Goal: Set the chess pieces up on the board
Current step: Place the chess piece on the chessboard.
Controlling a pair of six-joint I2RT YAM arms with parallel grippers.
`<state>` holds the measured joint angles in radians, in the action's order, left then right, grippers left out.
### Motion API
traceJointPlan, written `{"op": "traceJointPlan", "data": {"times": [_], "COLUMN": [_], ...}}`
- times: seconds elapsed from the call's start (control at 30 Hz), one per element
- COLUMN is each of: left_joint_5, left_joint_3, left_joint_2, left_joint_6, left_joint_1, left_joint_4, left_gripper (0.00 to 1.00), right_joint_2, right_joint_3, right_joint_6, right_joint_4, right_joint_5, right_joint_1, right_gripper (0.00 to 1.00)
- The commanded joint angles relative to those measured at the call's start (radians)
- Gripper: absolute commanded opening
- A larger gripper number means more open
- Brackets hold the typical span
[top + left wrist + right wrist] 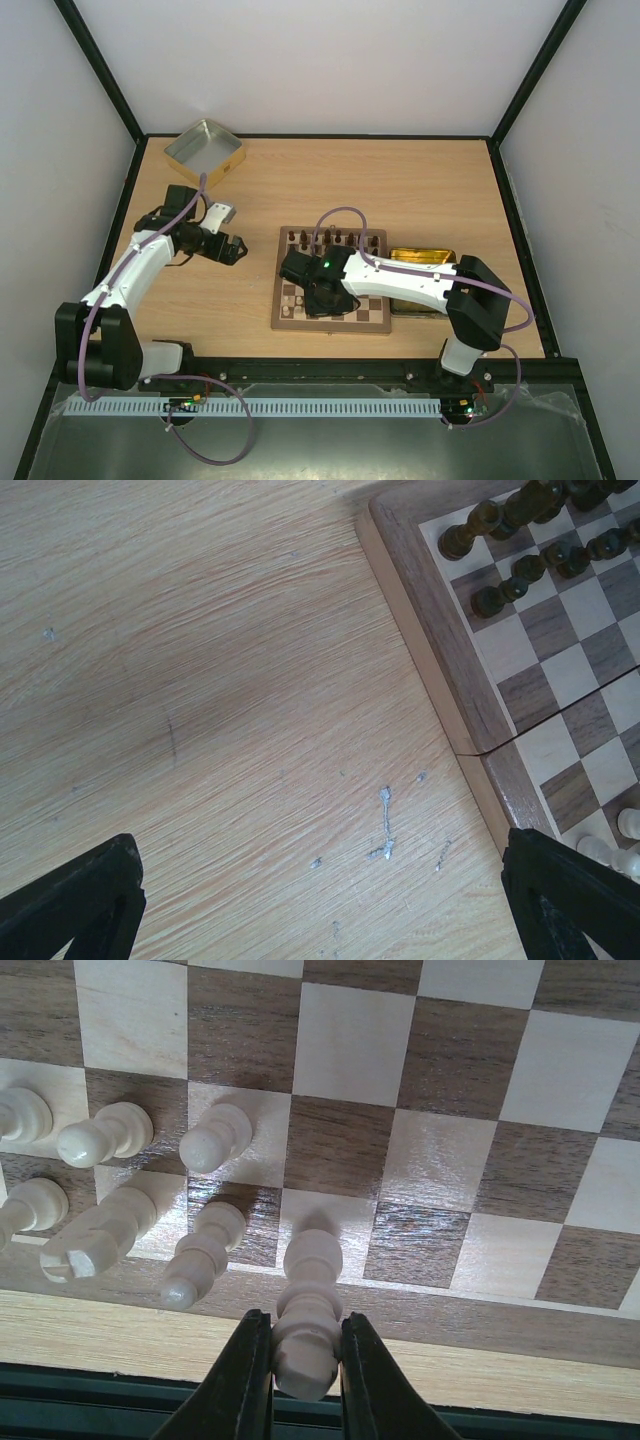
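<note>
Your right gripper (305,1355) is clenched on the head of a pale chess piece (312,1260), one finger pressed to each side of it. That piece stands upright on a cream square in the near-edge row of the board (440,1160). Its long axis is vertical, base down on the square and top toward the wrist camera. Other pale pieces (105,1135) stand alongside it in two rows, and dark pieces (335,238) line the far rows.

Your left gripper (320,850) hangs released, jaws wide with nothing between them, over bare table (400,180) just off the board's left edge.

You are working on a light wood-grain top with a few small grey scuffs (385,825), boxed in by black rails (100,80) and white walls (330,60). An open metal tin (205,152) sits in the far-left corner. A gold tray (420,258) lies just beside the board's right side, partly under your right arm.
</note>
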<state>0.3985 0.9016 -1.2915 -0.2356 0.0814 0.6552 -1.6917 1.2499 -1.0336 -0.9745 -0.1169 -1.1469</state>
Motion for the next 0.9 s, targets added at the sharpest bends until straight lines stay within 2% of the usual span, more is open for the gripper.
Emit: {"op": "traceJointPlan", "data": {"times": [0.0,0.57,0.63,0.73,0.87], "left_joint_5": [0.017,0.022,0.023,0.024,0.027], "left_joint_3": [-0.013,-0.018,-0.019,-0.020,-0.022], "left_joint_2": [0.017,0.009,0.009,0.007,0.002], "left_joint_6": [-0.005,-0.007,-0.008,-0.008,-0.010], "left_joint_1": [-0.006,-0.014,-0.014,-0.015,-0.015], "left_joint_4": [-0.001,-0.006,-0.006,-0.006,-0.007], "left_gripper": [0.97,0.98,0.97,0.98,0.98], "right_joint_2": [-0.010,-0.013,-0.012,-0.009,-0.010], "right_joint_3": [-0.008,-0.037,-0.038,-0.038,-0.030], "right_joint_6": [-0.015,-0.016,-0.016,-0.016,-0.013], "right_joint_4": [0.003,0.021,0.022,0.022,0.020], "right_joint_5": [0.028,0.025,0.025,0.025,0.026], "right_joint_1": [-0.001,0.007,0.009,0.012,0.014], "right_gripper": [0.11,0.13,0.15,0.28,0.31]}}
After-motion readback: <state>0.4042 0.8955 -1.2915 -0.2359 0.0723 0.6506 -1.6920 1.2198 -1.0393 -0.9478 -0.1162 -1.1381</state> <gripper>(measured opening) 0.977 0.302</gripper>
